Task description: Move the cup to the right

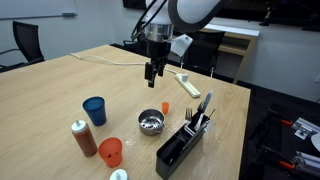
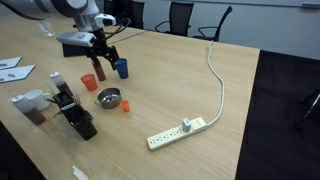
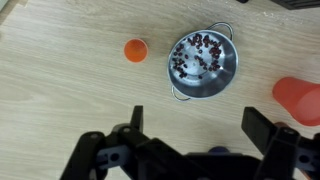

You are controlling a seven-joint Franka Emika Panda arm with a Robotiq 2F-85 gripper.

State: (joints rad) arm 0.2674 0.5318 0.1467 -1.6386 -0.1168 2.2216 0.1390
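The small orange-red cup point(image 1: 110, 151) stands upright near the table's front edge, next to a brown bottle; it also shows in the exterior view point(image 2: 89, 82) and at the right edge of the wrist view point(image 3: 300, 98). My gripper point(image 1: 152, 72) hangs above the table, open and empty, well apart from the cup. In the wrist view its two fingers point(image 3: 200, 125) are spread wide over bare wood just below a metal bowl. In an exterior view the gripper point(image 2: 103, 66) is above the cups.
A dark blue cup point(image 1: 94, 110) stands by the orange-red cup. A metal bowl of dark bits point(image 3: 203, 60), a small orange object point(image 3: 135, 50), a brown bottle point(image 1: 83, 138), a black organizer point(image 1: 185, 140) and a power strip point(image 2: 180, 131) are on the table.
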